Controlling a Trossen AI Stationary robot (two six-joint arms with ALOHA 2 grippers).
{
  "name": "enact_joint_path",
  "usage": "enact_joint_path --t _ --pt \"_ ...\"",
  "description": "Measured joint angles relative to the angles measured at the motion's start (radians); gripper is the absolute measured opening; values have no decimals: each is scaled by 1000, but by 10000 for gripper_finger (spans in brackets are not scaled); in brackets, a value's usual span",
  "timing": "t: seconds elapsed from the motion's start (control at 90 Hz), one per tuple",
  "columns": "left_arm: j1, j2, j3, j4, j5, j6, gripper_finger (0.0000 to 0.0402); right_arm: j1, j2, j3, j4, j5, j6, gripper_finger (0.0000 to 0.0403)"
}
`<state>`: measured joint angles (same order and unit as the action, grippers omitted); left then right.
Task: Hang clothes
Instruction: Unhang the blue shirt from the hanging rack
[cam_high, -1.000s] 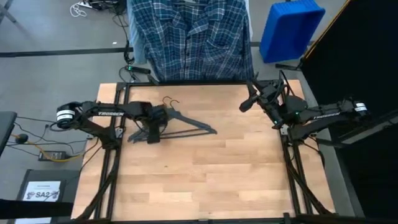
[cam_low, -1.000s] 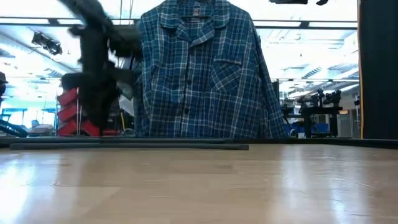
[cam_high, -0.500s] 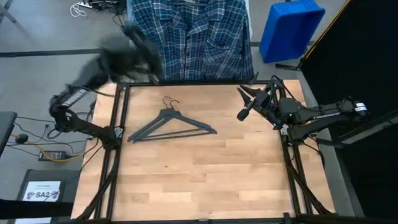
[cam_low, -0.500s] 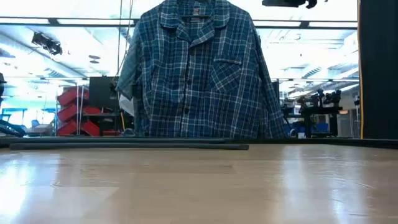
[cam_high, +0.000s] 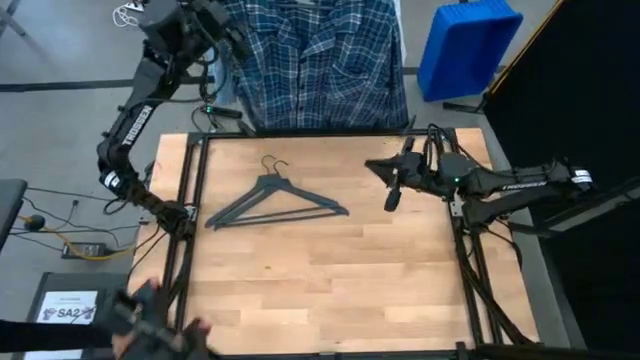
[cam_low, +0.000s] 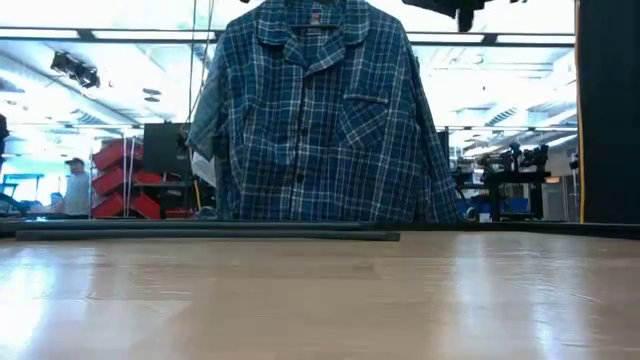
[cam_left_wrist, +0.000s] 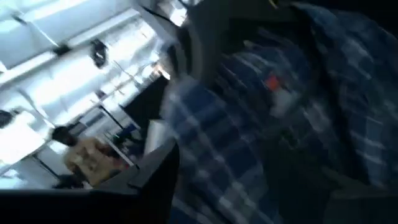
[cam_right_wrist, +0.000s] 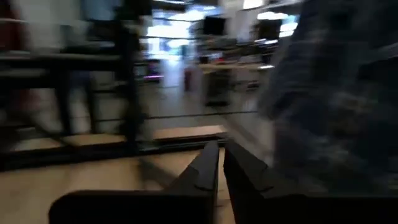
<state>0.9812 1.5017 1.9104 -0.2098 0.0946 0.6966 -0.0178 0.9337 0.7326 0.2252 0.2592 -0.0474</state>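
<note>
The left tool (cam_high: 215, 25), grip state unclear, was beside the plaid shirt (cam_high: 315, 60) beyond the bench's (cam_high: 330, 280) far edge; the right tool (cam_high: 385, 180) was closed.

A: What pattern is on the soft collared button-up shirt (cam_high: 315, 60) hanging past the table's far edge?

B: Darker blue plaid, crossed with pale lines; the low view shows dark buttons down its front.

A: And the thin plastic hanger (cam_high: 275, 200) lying on the table?

B: Dark grey, on the light honey-coloured wooden tabletop (cam_high: 330, 280) with its streaky grain.

A: The plastic bin (cam_high: 468, 45) on the floor?

B: Plain bright blue.
</note>
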Motion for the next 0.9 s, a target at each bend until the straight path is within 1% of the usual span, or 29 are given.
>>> enact_joint_path --t 0.044,0.2,0.333,0.389,0.444,0.489,0.578,0.611,0.656,0.7,0.744,0.811,0.9 --pt "18 19 -1 19 -1 -16 194 -15 3 0 -8 -28 13 1" --pt "62 63 -6 52 -22 -18 192 -47 21 0 -13 -55 50 8" --pt "84 88 -3 64 -80 26 199 -77 65 0 -4 -167 56 6" --pt "88 95 -5 60 -94 29 199 -87 88 0 3 -184 51 2" --pt "87 94 -5 60 -98 30 199 -95 114 0 44 -172 27 1" --pt "85 91 -5 69 -96 31 199 -106 130 -1 88 -140 6 2" --pt "85 90 -4 78 -97 29 199 -141 174 -1 302 -31 20 7" --pt "86 90 -4 71 -98 20 200 -161 189 -1 387 3 27 8" --pt "85 90 -4 60 -101 -8 200 -194 203 -1 492 16 18 10" --pt "84 90 -4 57 -102 -25 199 -237 210 0 571 1 -21 10" --pt "84 89 -4 56 -101 -25 199 -285 210 11 609 -37 -68 9" --pt "83 88 -4 56 -102 -25 199 -367 210 66 591 -101 -94 3" --pt "83 84 -4 55 -102 -26 199 -475 214 186 451 -184 -89 2"
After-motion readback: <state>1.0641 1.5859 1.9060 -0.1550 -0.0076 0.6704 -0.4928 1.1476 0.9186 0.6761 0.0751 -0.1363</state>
